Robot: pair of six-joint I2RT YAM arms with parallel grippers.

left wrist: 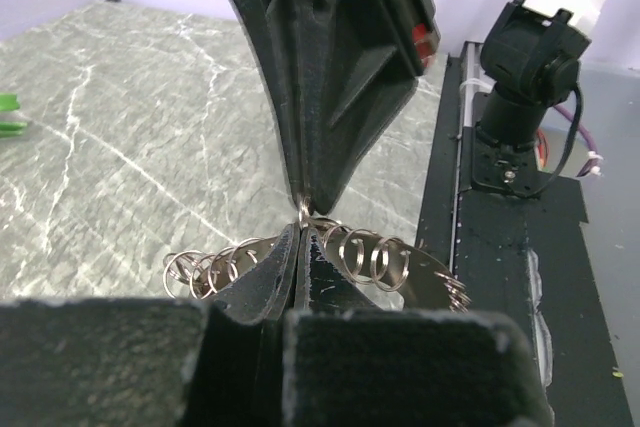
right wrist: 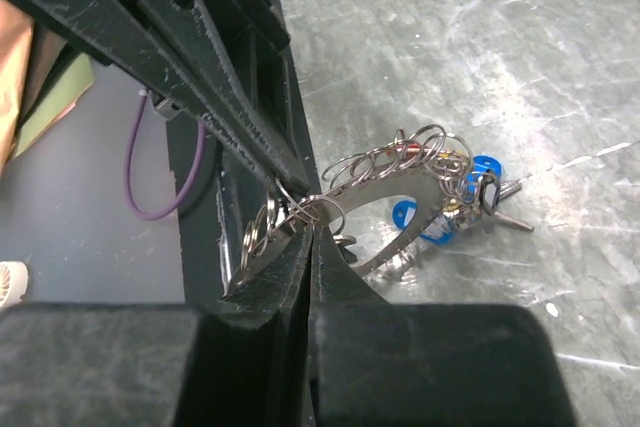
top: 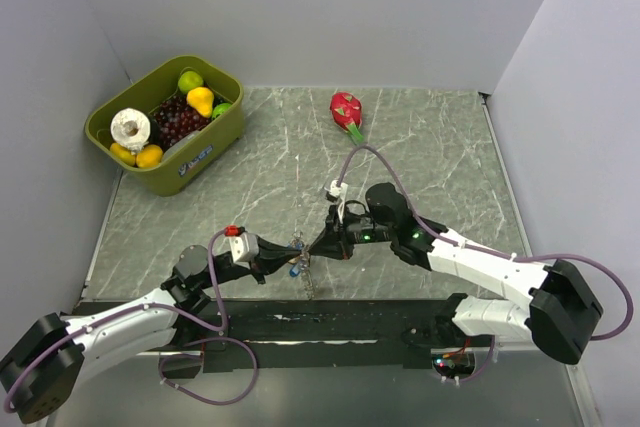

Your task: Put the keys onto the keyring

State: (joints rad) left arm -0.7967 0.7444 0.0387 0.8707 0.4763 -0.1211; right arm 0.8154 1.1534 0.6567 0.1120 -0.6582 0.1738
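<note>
The keyring (right wrist: 385,187) is a large flat metal hoop strung with several small split rings. It hangs just above the table near the front centre (top: 303,262). Several keys (right wrist: 478,175) with blue and black heads hang from its far side, close to the table. My left gripper (left wrist: 302,227) is shut on the hoop's rim (left wrist: 420,277). My right gripper (right wrist: 315,225) is starting to open on the same rim, tip to tip with the left gripper (right wrist: 285,182). In the top view the left gripper (top: 288,257) and right gripper (top: 316,245) meet over the hoop.
A green bin (top: 215,137) of fruit stands at the back left. A red dragon fruit (top: 346,110) lies at the back centre. A black strip (top: 330,322) runs along the table's front edge, just in front of the hoop. Grey walls close in left, right and back.
</note>
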